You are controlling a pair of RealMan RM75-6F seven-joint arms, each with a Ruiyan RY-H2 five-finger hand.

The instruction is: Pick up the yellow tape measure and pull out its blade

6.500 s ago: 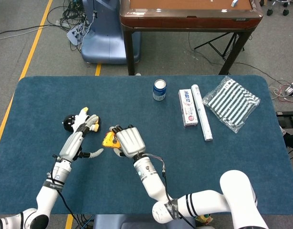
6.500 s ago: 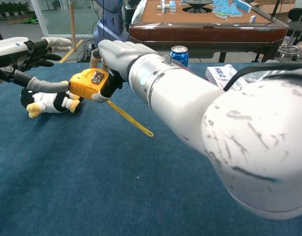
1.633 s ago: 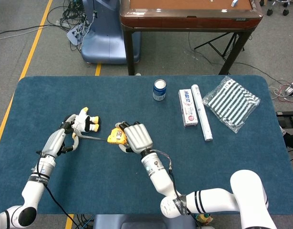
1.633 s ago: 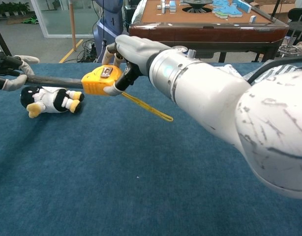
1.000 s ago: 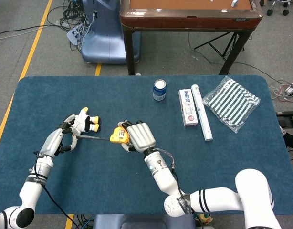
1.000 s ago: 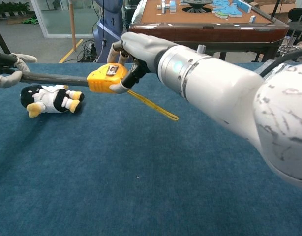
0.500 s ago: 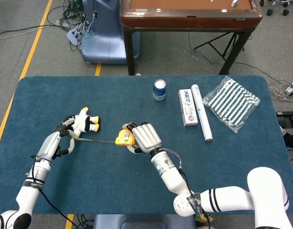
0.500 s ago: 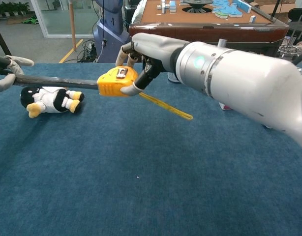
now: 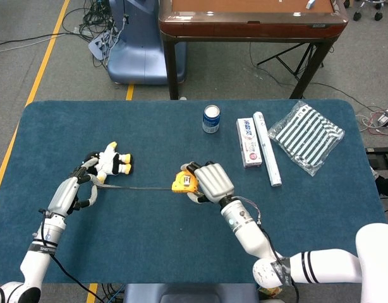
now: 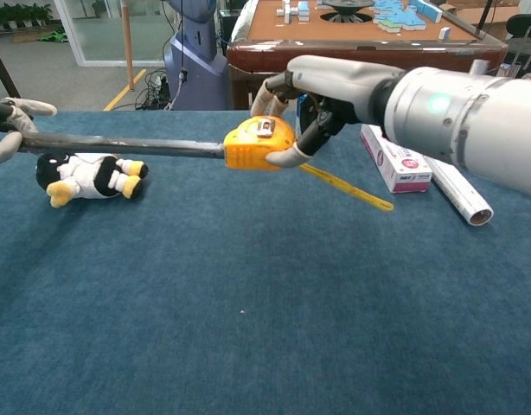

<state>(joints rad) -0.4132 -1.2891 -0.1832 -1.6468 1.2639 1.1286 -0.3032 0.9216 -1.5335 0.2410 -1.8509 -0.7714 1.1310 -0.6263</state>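
the right hand [image 9: 210, 182] grips the yellow plastic tape measure [image 10: 258, 143]; the left hand [image 9: 77, 186] seemingly pinches its dark blade [image 10: 118, 144]. pulling step underway; next, draw farther apart.

Your right hand [image 10: 322, 95] grips the yellow tape measure [image 10: 259, 143] above the blue table [image 10: 248, 311], fingers wrapped over its top. The blade [image 10: 118, 143] runs left from the case to your left hand [image 10: 4, 130], which pinches its end at the left edge. A yellow strap [image 10: 348, 188] trails right from the case. A toy penguin [image 10: 88, 177] lies under the blade; a pink box [image 10: 395, 160] and white tube [image 10: 456, 194] lie far right.
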